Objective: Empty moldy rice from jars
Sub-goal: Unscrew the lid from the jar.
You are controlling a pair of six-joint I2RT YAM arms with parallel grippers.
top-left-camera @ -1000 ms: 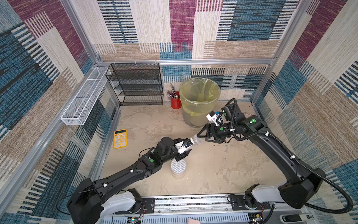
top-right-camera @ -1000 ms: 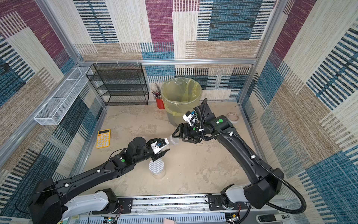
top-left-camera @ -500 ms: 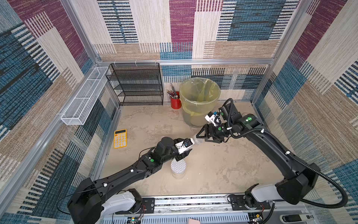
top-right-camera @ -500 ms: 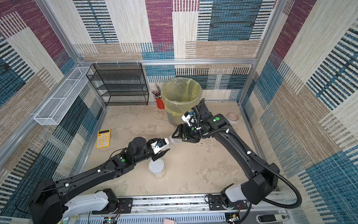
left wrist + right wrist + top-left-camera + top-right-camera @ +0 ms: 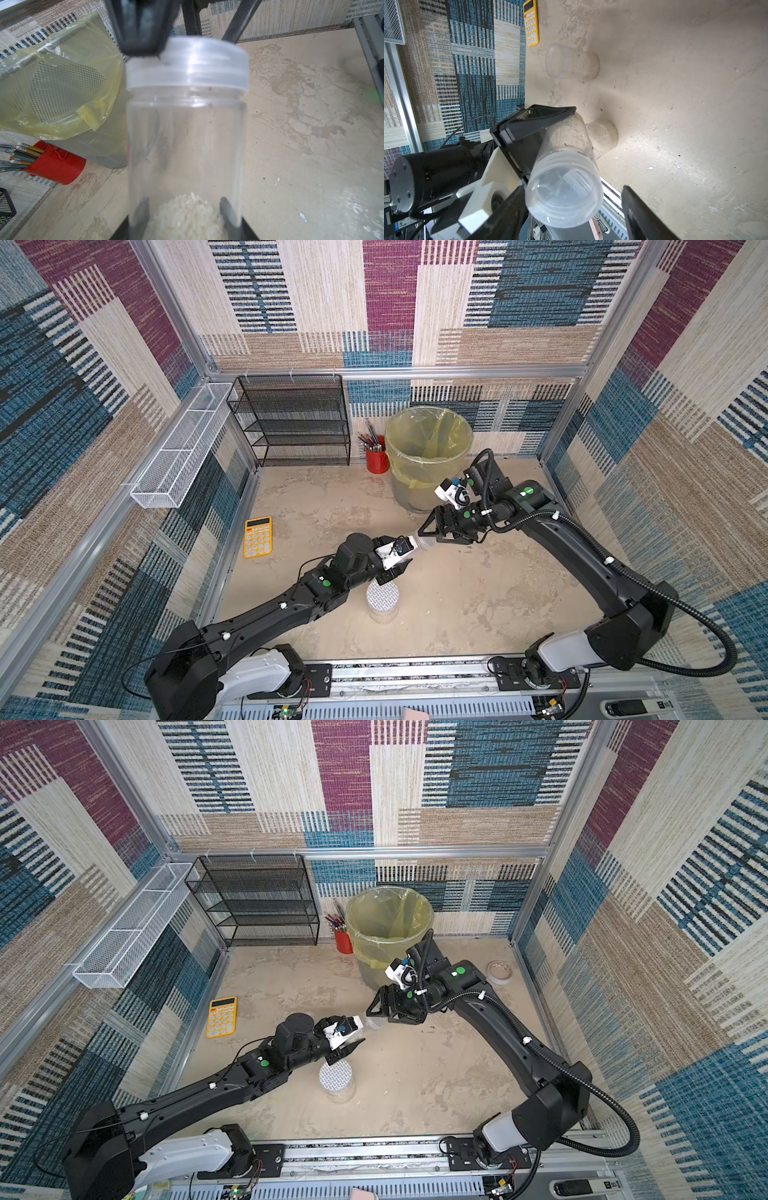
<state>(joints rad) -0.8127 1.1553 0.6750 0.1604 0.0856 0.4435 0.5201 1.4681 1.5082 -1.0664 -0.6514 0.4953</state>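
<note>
Because the bagged bin stands near, the left tool, clamped on the base, should hold firm, and the right tool, jaws spread, should close squarely on the clear jar's lid in midair, with the moldy rice pooled at the gripped end.

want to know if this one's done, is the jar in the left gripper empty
No, a small heap of pale rice lies at the gripped end of the jar, seen through its clear wall.
</note>
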